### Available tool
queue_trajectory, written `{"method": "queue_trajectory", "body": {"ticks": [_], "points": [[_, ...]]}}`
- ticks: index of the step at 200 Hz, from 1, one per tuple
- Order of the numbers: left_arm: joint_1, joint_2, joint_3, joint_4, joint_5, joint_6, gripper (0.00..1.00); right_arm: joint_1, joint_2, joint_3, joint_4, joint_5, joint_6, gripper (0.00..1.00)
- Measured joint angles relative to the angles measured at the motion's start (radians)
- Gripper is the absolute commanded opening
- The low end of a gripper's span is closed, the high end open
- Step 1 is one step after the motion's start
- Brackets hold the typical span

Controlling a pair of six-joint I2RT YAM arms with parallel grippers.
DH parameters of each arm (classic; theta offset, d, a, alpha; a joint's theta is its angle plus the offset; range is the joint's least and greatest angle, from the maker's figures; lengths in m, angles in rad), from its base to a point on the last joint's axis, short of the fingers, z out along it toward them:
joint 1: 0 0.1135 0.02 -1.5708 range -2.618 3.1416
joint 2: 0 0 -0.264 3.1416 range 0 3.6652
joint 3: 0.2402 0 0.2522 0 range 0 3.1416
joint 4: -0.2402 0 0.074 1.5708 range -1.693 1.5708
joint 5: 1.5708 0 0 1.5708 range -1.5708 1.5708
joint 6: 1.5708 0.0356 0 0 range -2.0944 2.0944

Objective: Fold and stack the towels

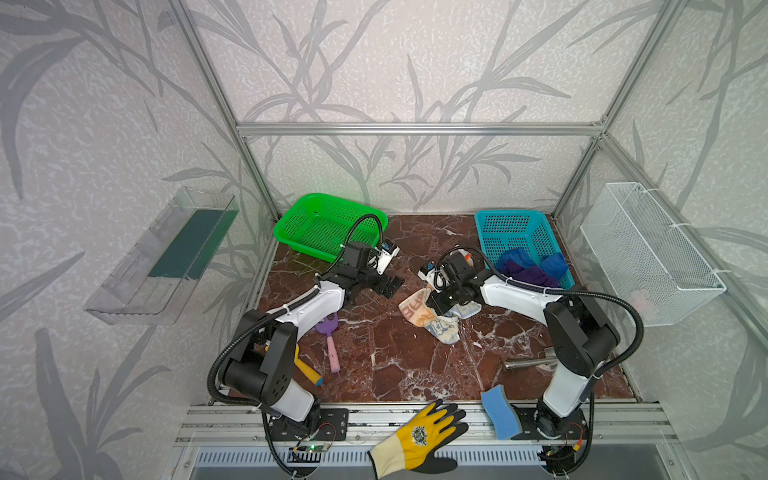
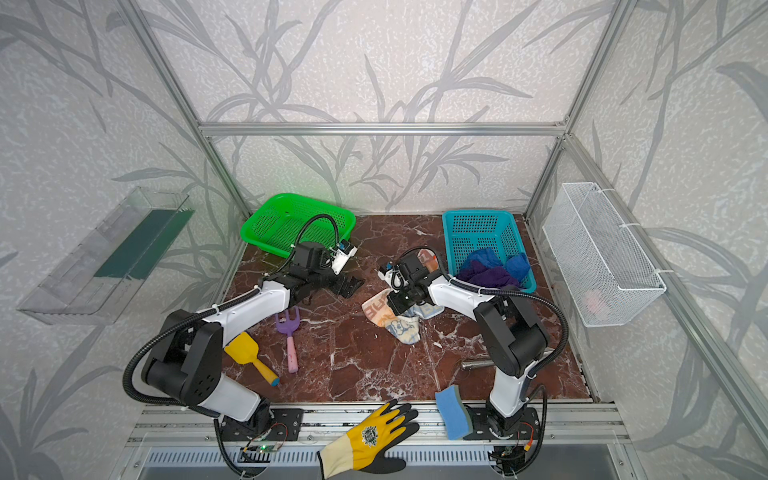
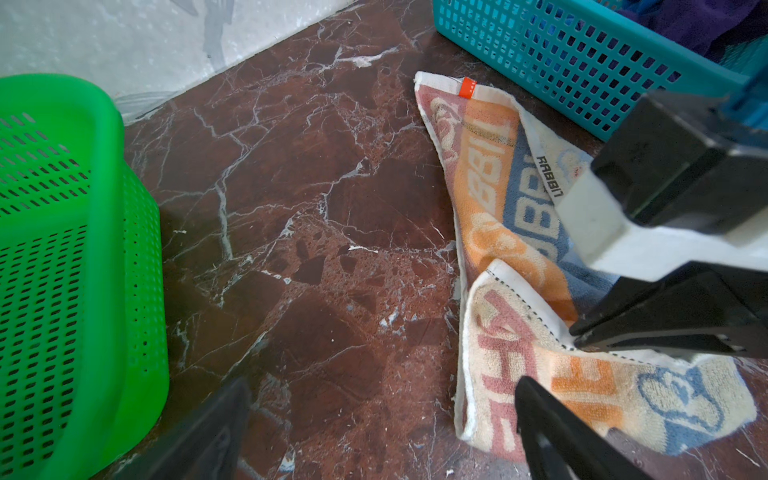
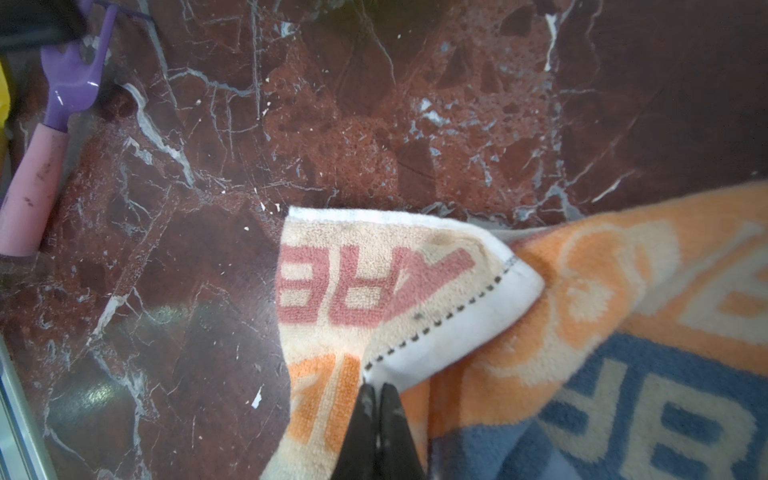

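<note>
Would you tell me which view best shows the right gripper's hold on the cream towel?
Right wrist view: the right gripper pinches the cream towel at its hem, close up. Left wrist view shows it sideways; both top views mostly hide it under its arm.

Pretty sure the cream towel [image 4: 582, 291] is fuzzy terry cloth, tabletop [image 4: 374, 104] glossy marble, green basket [image 3: 104, 208] and teal basket [image 3: 540, 50] shiny plastic.

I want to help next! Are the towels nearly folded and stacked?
Barely started. Done: nothing folded. In hand: the right gripper pinches the crumpled lettered towel by its hem. Left: the purple towel and blue towel lie bunched in the teal basket.
</note>
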Motion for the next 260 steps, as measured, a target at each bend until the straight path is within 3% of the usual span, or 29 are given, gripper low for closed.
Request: {"method": "queue_trajectory", "body": {"ticks": [71, 144, 198, 260], "points": [[0.001, -0.027, -0.032, -0.014, 0.138, 0.264, 0.99, 0.006, -0.193, -0.200, 0.105, -0.105, -0.220, 0.00], [0.001, 0.071, 0.116, -0.208, 0.342, 0.461, 0.97, 0.087, -0.278, -0.239, 0.129, -0.097, -0.467, 0.00], [-0.004, 0.140, 0.246, -0.449, 0.446, 0.610, 0.93, 0.092, -0.277, -0.227, 0.103, -0.042, -0.539, 0.00], [-0.075, 0.218, 0.295, -0.545, 0.476, 0.668, 0.86, 0.102, -0.270, -0.211, 0.103, -0.015, -0.564, 0.00]]}}
